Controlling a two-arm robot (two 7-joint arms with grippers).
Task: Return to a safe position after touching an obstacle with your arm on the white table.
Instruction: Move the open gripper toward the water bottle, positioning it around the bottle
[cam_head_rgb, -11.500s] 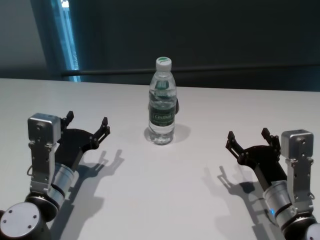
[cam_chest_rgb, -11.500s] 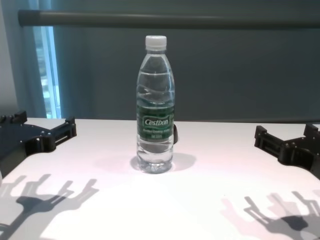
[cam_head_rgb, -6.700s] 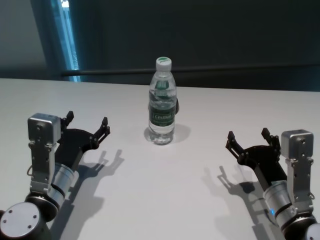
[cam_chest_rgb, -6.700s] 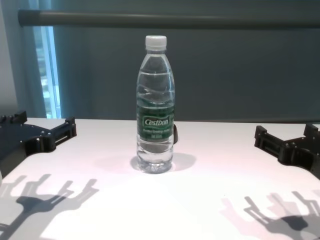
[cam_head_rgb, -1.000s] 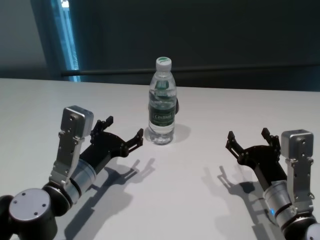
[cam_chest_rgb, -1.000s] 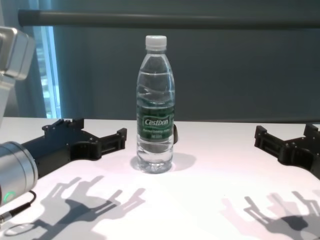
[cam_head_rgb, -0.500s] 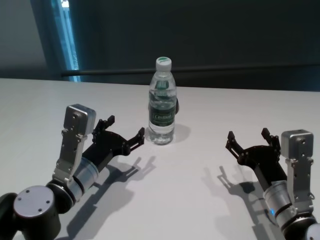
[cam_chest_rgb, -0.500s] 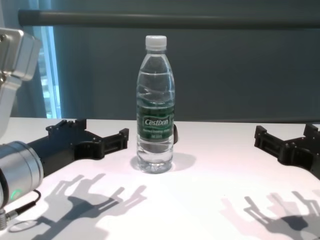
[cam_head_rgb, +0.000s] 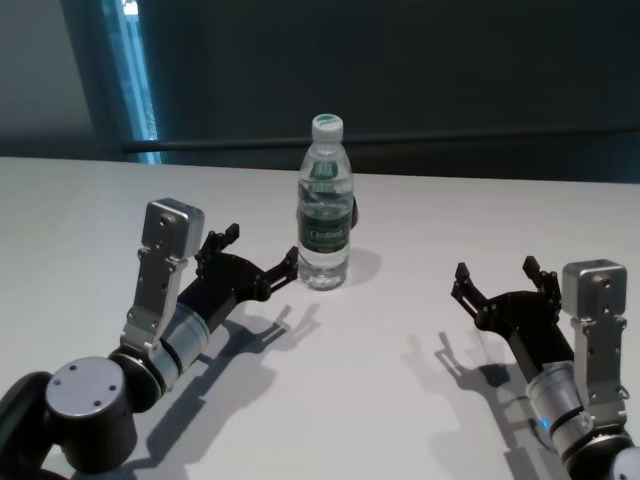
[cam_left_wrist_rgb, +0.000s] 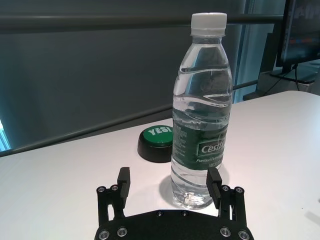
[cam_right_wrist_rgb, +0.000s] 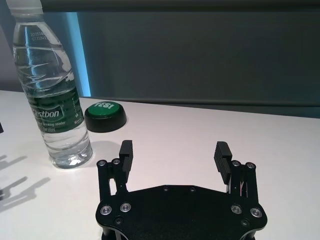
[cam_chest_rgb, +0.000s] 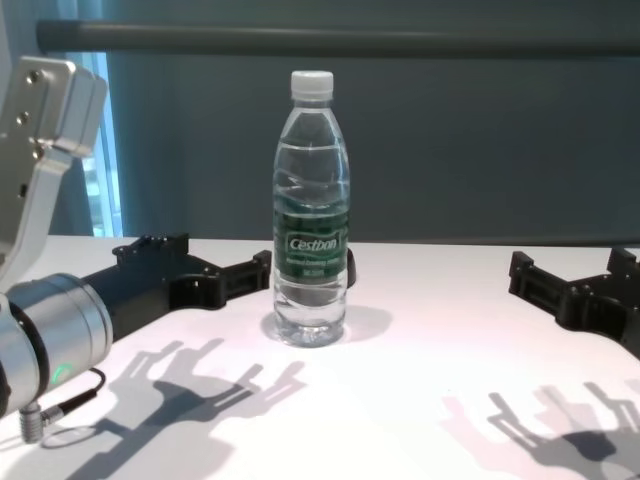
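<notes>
The obstacle, a clear water bottle with a white cap and a green label band, stands upright on the white table. It also shows in the chest view, the left wrist view and the right wrist view. My left gripper is open and empty, low over the table just left of the bottle. One fingertip is at the bottle's lower side; I cannot tell whether it touches. My right gripper is open and empty, parked at the right, well apart from the bottle.
A small dark round button with a green top sits on the table just behind the bottle, also in the right wrist view. A dark wall and rail run behind the table's far edge.
My left arm has moved forward and to the right, bringing its open gripper up against the bottle's side. The bottle stands as before. The right arm has not moved.
</notes>
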